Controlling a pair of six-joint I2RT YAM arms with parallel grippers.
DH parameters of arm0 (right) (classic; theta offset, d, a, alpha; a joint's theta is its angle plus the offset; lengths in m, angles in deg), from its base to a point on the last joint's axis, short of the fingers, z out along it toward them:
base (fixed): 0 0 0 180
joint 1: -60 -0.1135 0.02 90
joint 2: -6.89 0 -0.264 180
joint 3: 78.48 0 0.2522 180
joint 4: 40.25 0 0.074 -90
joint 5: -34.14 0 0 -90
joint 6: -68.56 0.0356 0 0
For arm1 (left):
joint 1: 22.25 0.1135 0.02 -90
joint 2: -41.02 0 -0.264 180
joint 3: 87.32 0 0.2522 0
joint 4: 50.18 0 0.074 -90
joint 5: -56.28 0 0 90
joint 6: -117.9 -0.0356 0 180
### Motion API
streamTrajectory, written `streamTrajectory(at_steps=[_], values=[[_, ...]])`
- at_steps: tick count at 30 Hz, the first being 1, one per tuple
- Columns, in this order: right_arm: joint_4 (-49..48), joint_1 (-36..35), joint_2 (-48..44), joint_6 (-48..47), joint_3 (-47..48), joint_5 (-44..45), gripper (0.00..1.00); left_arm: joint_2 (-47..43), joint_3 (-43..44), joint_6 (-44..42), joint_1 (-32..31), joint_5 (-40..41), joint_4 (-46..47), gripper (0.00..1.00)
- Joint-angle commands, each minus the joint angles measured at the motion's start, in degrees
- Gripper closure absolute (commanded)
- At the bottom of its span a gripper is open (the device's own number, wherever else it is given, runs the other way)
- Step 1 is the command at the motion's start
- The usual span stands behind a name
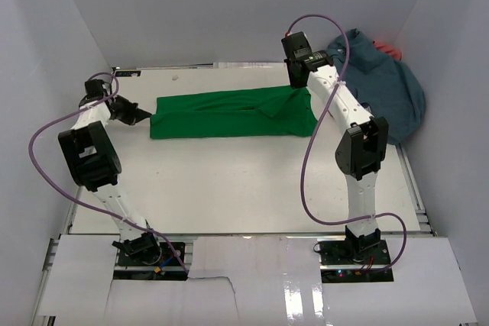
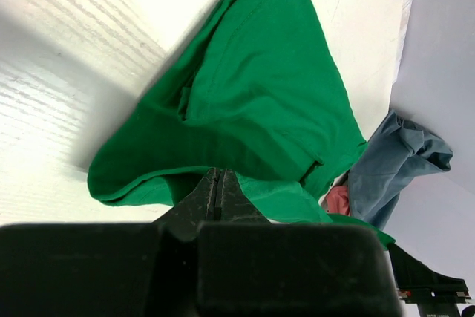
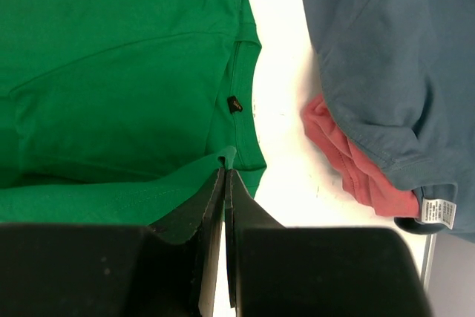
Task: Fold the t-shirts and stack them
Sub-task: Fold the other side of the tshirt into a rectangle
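Your green shirt (image 1: 229,114) is partly folded, left gripper (image 2: 217,183) and right gripper (image 3: 224,172) clamped on its ends; blue-grey shirt (image 1: 390,93) and coral shirt (image 3: 349,161) lie heaped.

light: bright, even | glare: white sheen on front board (image 1: 302,295) | shadow: soft, beside green t-shirt (image 2: 260,94) | focus: sharp

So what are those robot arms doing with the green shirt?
They're folding it. The green shirt lies on the table as a long strip. The left gripper pinches its left end and the right gripper pinches the collar end. A blue shirt sits heaped at the far right, with a red shirt peeking out from under it.
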Motion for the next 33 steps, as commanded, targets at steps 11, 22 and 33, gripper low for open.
streamTrajectory(at_steps=[11,22,33], values=[[-6.2,0.9,1.9,-1.4,1.3,0.4,0.92,2.6,6.2,0.6,-1.5,0.9,-1.2,1.00],[-10.0,1.0,4.1,-1.6,0.0,1.5,0.92,4.9,9.4,0.7,-1.9,1.2,-1.7,1.00],[-12.9,1.1,6.0,-2.0,-1.5,1.9,0.92,7.3,10.1,0.6,-2.3,1.6,-1.7,1.00]])
